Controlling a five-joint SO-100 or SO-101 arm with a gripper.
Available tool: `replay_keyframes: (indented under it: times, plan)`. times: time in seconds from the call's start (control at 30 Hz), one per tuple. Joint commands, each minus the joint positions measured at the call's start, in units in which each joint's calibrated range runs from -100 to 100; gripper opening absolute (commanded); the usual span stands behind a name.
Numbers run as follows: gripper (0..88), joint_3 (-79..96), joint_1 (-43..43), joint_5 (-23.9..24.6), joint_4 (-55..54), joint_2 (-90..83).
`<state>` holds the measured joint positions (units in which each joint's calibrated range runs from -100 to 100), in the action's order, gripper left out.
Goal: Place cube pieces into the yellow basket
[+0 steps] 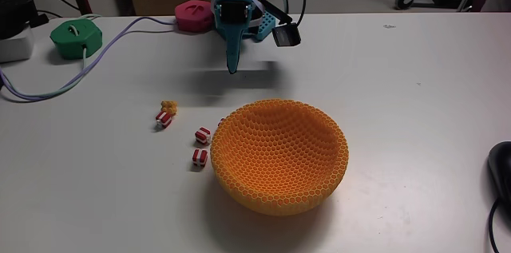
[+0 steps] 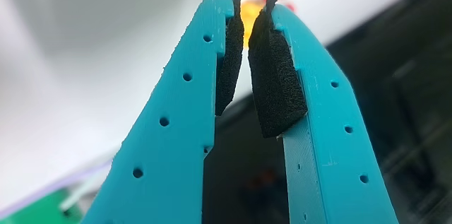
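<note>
Above the white worktop [image 1: 399,85], behind the yellow basket [image 1: 279,157], my teal jaws [image 1: 232,67] hang pointing down, touching nothing. In the wrist view my jaws [image 2: 248,5] stand nearly closed, a thin slit left between the black foam pads [image 2: 272,83], and nothing is gripped in it; a blurred yellow and red patch shows past the tips. The fixed view sets out the scene: the cube pieces [image 1: 201,135] lie scattered on the worktop just left of the basket, three red-and-white blocks and a yellow piece [image 1: 168,107] touching the farthest-left one. A green round device [image 1: 77,37] and a pink one [image 1: 194,15] sit with cables at the far edge.
</note>
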<state>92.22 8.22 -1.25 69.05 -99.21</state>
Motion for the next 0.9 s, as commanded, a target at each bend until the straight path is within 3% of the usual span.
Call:
replay_keyframes:
  times: [0.0,0.23,0.37,0.6,0.77,0.87]
  plan:
    - [6.0,-0.4,5.6,3.7,0.0,-0.8]
    - [9.2,-0.4,5.6,5.2,0.0,-0.8]
    - [9.1,-3.2,4.8,11.3,-1.4,3.5]
    - [33.5,-31.9,8.7,21.6,-9.8,44.7]
    - [32.7,-42.1,11.7,31.8,-16.1,60.3]
    - [31.7,-36.8,12.7,37.8,-25.8,61.1]
